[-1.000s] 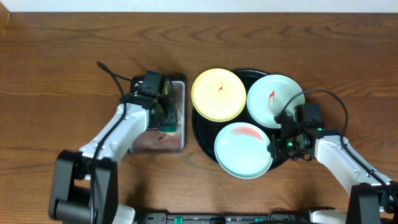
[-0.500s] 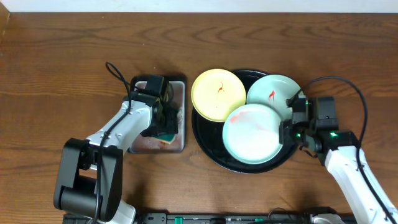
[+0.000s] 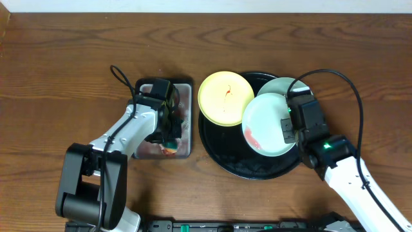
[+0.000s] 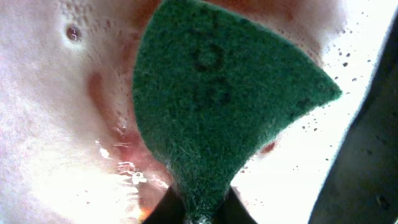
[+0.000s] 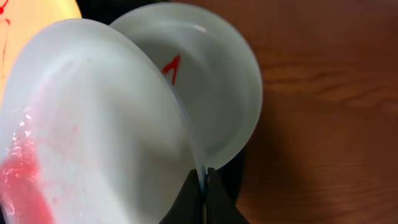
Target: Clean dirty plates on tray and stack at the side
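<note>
The right gripper (image 5: 203, 183) pinches just the rim of the tilted, red-smeared mint round plate (image 3: 265, 122); it could slip onto the second mint plate (image 3: 280, 86) at its one o'clock. The left gripper (image 4: 199, 208) clamps the green sponge (image 4: 217, 99).

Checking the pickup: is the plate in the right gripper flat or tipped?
Tipped. The right gripper pinches the smeared plate by its rim; it slants across the other mint plate.

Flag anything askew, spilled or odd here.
One mint plate is tilted, pinched at its rim by the right gripper, leaning over the second mint plate on the tray, with red sauce smeared near one edge. The left gripper grips the sponge normally.
</note>
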`<action>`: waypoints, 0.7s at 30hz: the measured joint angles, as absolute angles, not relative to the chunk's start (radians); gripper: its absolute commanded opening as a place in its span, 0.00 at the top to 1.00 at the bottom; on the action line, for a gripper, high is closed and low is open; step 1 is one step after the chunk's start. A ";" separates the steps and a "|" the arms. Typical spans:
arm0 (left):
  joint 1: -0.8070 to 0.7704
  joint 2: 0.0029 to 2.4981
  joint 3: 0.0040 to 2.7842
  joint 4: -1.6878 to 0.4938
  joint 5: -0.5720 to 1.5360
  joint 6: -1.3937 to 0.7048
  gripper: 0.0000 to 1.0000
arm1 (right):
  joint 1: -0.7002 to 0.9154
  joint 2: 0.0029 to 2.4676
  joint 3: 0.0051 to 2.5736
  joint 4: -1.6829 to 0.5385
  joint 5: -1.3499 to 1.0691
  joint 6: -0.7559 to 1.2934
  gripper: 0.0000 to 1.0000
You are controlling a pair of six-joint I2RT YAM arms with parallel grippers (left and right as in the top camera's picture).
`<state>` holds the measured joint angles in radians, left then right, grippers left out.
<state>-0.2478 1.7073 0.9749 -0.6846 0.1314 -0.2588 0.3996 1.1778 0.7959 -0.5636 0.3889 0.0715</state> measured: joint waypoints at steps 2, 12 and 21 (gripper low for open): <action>-0.248 1.707 0.975 -0.685 0.131 -0.260 0.93 | 0.434 1.177 0.803 -0.562 0.446 0.056 0.99; -0.242 1.685 0.975 -0.536 0.079 -0.261 0.32 | 0.578 1.177 0.818 -0.446 0.623 -0.141 0.99; -0.242 1.684 0.973 -0.483 0.072 -0.261 0.37 | 0.656 1.177 0.820 -0.333 0.780 -0.252 0.99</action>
<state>-0.2420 1.6844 0.9730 -0.4831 0.0715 -0.2611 0.6556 1.1767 0.8200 -0.3328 0.7799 -0.2516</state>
